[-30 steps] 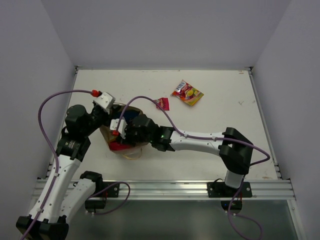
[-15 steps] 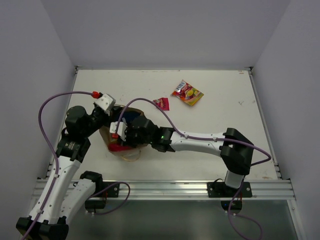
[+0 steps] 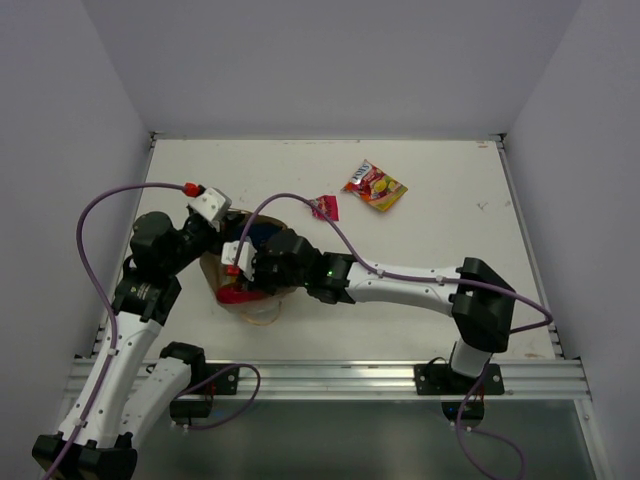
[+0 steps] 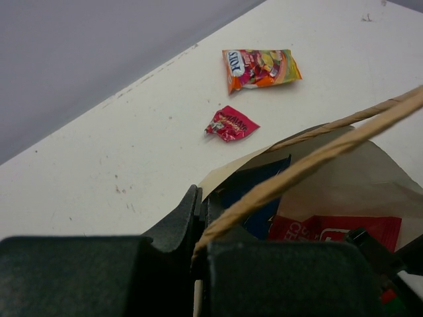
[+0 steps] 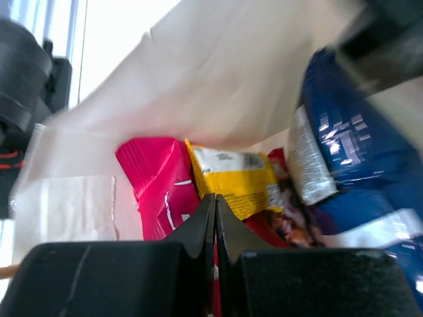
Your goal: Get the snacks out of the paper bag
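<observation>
Pinching handle [image 4: 317, 158]: left fingers [image 4: 173, 231] | right fingers [image 5: 199, 228] closed inside paper bag [image 5: 218, 72], mouth rightward

Blue chip bag [image 5: 357, 152], pink bag [image 5: 155, 188], yellow bar [image 5: 231, 178] in cream kraft paper bag [image 4: 350, 178]; red-yellow candy pouch [image 4: 261, 68], tiny red wrapper [image 4: 231, 123] beside it on white table [image 3: 430, 220].

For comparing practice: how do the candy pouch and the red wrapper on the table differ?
The pouch is larger; the wrapper is tiny. The pouch is orange and yellow; the wrapper is red. The wrapper lies nearer the bag than the pouch. Both lie flat on the table, outside the bag.
</observation>
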`<action>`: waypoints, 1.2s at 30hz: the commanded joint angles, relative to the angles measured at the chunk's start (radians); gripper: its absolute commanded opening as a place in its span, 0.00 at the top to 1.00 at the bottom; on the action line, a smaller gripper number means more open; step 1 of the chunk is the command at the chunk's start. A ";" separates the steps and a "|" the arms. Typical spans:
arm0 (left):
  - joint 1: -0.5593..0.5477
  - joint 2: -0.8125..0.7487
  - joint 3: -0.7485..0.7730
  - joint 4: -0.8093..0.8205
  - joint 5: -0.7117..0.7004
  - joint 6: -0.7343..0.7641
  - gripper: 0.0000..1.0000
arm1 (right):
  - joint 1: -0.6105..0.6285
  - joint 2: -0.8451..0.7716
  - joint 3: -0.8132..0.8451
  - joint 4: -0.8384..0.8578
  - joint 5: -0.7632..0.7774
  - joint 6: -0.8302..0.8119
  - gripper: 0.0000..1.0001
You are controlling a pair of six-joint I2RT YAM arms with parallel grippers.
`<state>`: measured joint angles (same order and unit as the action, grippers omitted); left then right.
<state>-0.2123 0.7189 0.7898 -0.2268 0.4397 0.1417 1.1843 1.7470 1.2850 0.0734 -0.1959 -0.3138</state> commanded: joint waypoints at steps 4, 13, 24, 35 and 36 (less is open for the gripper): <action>-0.007 -0.013 -0.009 0.026 0.017 -0.001 1.00 | 0.006 -0.058 0.011 0.017 0.018 0.013 1.00; -0.007 -0.013 -0.015 0.024 0.025 -0.001 1.00 | 0.006 -0.012 0.033 -0.006 -0.022 0.004 0.72; -0.007 -0.001 -0.011 0.026 0.027 -0.014 1.00 | 0.012 0.081 0.060 0.005 -0.010 0.001 0.60; -0.007 -0.012 -0.020 0.026 0.040 -0.017 1.00 | 0.011 0.128 0.103 0.046 0.061 0.016 0.71; -0.007 -0.010 -0.020 0.026 0.039 -0.019 1.00 | 0.011 0.135 0.109 0.043 0.072 0.016 0.73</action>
<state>-0.1978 0.7151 0.7868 -0.2199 0.4030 0.1543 1.1893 1.8332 1.3277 0.0940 -0.1879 -0.3153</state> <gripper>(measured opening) 0.017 0.288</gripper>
